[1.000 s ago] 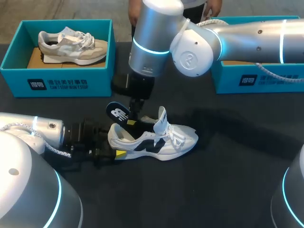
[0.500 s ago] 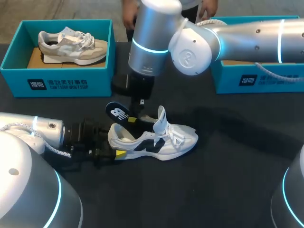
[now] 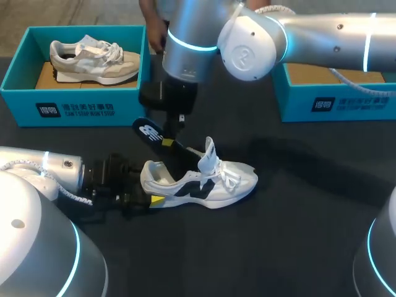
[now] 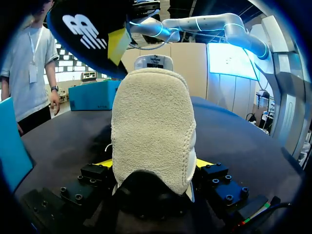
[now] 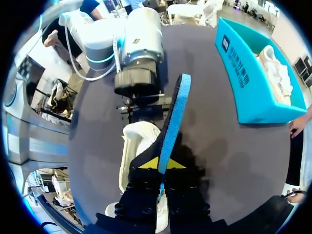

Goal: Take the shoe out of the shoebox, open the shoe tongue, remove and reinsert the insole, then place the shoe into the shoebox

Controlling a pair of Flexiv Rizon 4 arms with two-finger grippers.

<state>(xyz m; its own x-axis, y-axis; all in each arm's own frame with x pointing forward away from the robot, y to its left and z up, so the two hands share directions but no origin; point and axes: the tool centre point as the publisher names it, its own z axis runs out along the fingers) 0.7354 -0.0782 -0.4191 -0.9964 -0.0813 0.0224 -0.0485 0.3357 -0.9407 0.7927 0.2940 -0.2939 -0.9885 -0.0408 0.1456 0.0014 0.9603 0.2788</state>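
A white sneaker with black side marks lies on the dark table, toe to the right, tongue pulled up. My left gripper grips its heel, a yellow-tipped finger pressing on each side. My right gripper hangs above the shoe's opening, shut on the black insole, which slants upward to the left with its thin front end near the tongue. In the right wrist view the insole stands edge-on between my right gripper's fingers, with the shoe below.
A teal shoebox at the back left holds a beige sneaker. A second teal shoebox stands at the back right, partly under my right arm. Bare dark table lies in front of and to the right of the shoe.
My right gripper closed on the insole and rose up and to the left, drawing it further out of the shoe. The left gripper and the shoe stayed put.
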